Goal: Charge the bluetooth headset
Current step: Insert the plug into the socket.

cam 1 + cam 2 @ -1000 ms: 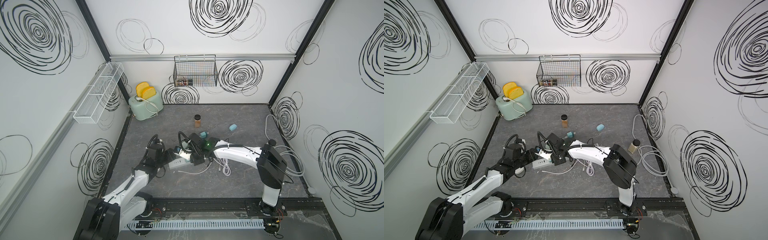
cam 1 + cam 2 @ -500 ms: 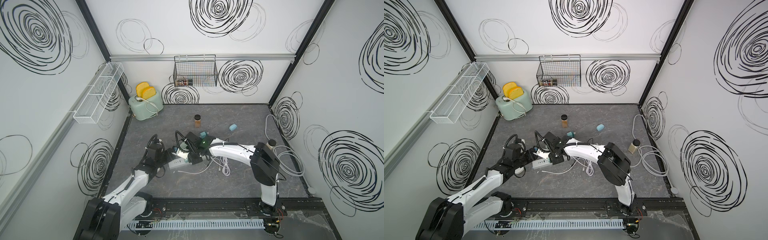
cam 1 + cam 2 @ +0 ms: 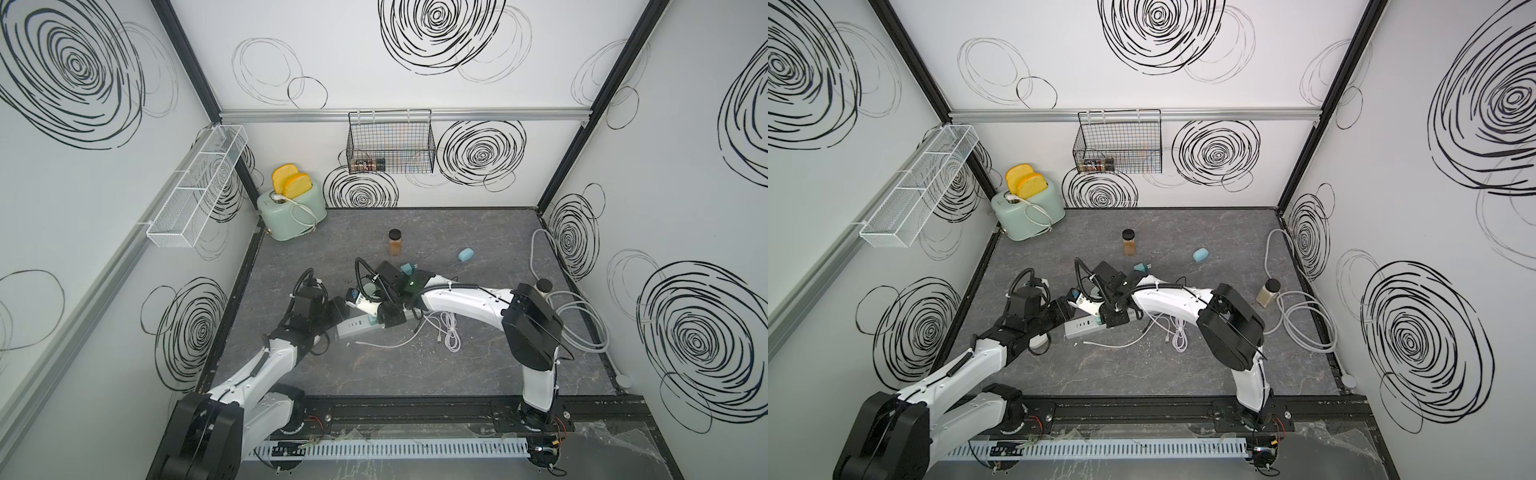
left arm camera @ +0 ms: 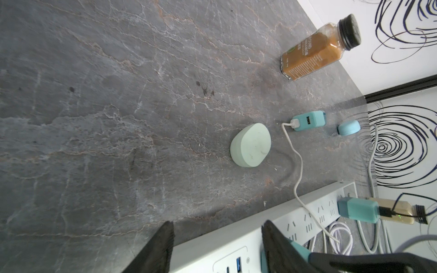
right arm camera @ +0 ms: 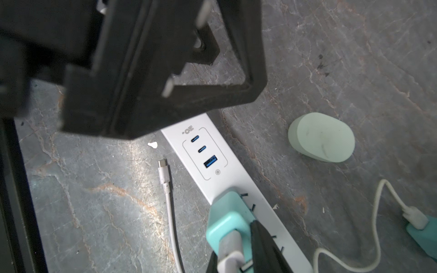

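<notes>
A pale green oval headset case (image 4: pixel 250 145) (image 5: pixel 321 137) lies on the grey table beside the white power strip (image 3: pixel 353 328) (image 5: pixel 212 153). My left gripper (image 4: pixel 216 238) (image 3: pixel 338 309) is open above the strip's USB end, with its fingers not against the strip's sides. A teal adapter (image 5: pixel 227 212) (image 4: pixel 357 209) with a white cable in it stands plugged into the strip. My right gripper (image 5: pixel 233 257) (image 3: pixel 380 318) flanks the adapter: one finger lies against its side and the other is mostly hidden. A loose USB-C plug (image 5: pixel 163 165) rests beside the strip.
A second teal adapter (image 4: pixel 309 120) with a white cable and a blue case (image 3: pixel 466 254) lie further back. A spice jar (image 3: pixel 395 247) stands mid-table and another jar (image 3: pixel 543 286) by the right wall. White cables (image 3: pixel 449 332), a grey hose coil (image 3: pixel 582 324) and a toaster (image 3: pixel 291 212) are also here.
My right arm has swung left, bringing its wrist closer to the left gripper over the strip. The left arm has not moved.
</notes>
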`<state>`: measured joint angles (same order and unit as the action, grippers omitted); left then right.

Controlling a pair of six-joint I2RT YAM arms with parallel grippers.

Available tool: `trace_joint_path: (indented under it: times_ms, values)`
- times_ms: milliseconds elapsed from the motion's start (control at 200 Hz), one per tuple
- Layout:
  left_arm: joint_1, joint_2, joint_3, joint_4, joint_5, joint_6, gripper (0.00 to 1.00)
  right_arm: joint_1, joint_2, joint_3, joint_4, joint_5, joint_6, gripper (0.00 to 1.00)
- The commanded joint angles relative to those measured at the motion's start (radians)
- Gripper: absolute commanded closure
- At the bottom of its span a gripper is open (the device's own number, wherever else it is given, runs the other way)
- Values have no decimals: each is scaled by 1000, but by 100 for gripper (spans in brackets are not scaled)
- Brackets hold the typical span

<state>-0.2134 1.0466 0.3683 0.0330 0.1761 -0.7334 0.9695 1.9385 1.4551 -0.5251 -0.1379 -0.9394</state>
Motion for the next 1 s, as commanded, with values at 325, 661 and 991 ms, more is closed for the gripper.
trace_joint_path:
  times_ms: [325,661,991]
  values:
    - [13,-35,104,-30,-60,7,36,-1,-394,-254,172,-133,131,38]
    - [-38,-19,159,-41,-102,24,32,-162,-579,-395,410,-13,756,33]
    - [-146,58,277,-14,-242,70,32,-400,-650,-473,338,97,1232,41]
